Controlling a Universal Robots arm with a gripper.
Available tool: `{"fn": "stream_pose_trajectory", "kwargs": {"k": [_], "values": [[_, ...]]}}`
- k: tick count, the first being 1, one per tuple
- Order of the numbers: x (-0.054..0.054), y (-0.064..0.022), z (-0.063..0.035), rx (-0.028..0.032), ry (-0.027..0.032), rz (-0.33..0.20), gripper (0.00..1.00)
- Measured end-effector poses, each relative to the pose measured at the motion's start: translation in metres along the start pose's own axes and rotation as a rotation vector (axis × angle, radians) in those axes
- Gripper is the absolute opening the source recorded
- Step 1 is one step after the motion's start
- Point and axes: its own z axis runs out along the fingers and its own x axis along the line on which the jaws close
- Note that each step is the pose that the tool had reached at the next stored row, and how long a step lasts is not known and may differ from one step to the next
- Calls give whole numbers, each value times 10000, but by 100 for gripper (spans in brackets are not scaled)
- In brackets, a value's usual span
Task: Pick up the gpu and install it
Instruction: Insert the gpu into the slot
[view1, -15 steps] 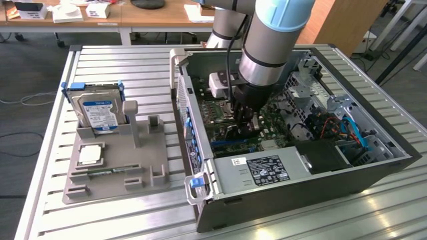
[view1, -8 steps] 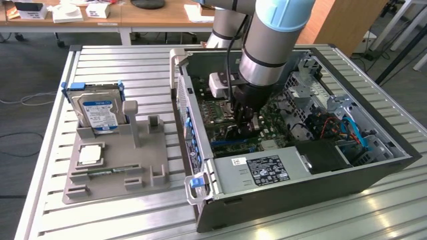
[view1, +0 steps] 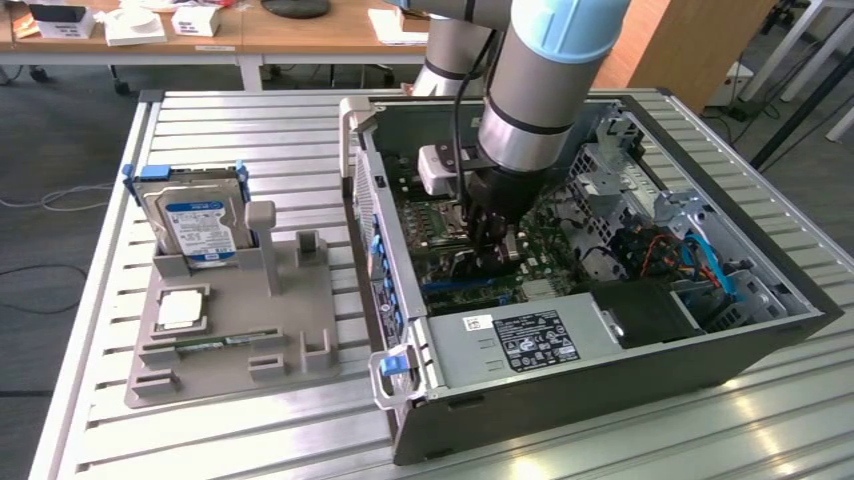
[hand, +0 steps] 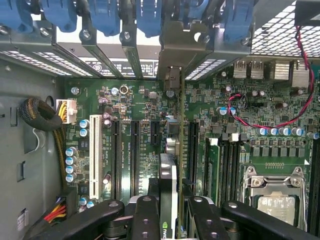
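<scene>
The gpu (hand: 168, 186) shows edge-on in the wrist view as a thin black card with a green-white logo, held upright between my fingers (hand: 145, 212). My gripper (hand: 169, 202) is shut on it. The card hangs over the green motherboard (hand: 130, 100), lined up with the long black expansion slots (hand: 134, 155). Its metal bracket end (hand: 171, 50) reaches toward the case's rear slot openings. In the exterior view my gripper (view1: 489, 238) is down inside the open computer case (view1: 601, 380), over the motherboard (view1: 438, 222); the card itself is mostly hidden by the arm there.
A grey parts holder (view1: 220, 370) stands on the slatted table at the exterior view's left, with a hard drive (view1: 198, 222), a processor (view1: 180, 310) and a memory stick (view1: 214, 343). Inside the case are the power supply (view1: 527, 340), memory modules (hand: 225, 160), a processor socket (hand: 272, 195) and red wires (hand: 280, 120).
</scene>
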Motion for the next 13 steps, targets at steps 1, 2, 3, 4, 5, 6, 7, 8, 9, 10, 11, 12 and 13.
{"fn": "stream_pose_trajectory", "kwargs": {"k": [1, 2, 3, 4, 5, 6, 7, 8, 9, 10, 11, 12, 13], "values": [[-2, 0, 0, -4, 11, 1, 27], [-3, 0, 1, -7, 24, 2, 27], [-4, 0, 1, -11, 37, 1, 27], [-5, 0, 0, -13, 47, 1, 27], [-6, 0, 1, -14, 54, 1, 27], [-6, 1, 0, -14, 55, 2, 27], [-6, 1, 0, -15, 55, 1, 27], [-6, 1, 0, -15, 56, 2, 27], [-7, 0, 0, -15, 56, 3, 27], [-7, 0, 1, -15, 56, 4, 27], [-7, -2, 1, -16, 56, 3, 27], [-7, -6, 0, -17, 57, 2, 27], [-7, -10, 0, -17, 57, 2, 27]]}}
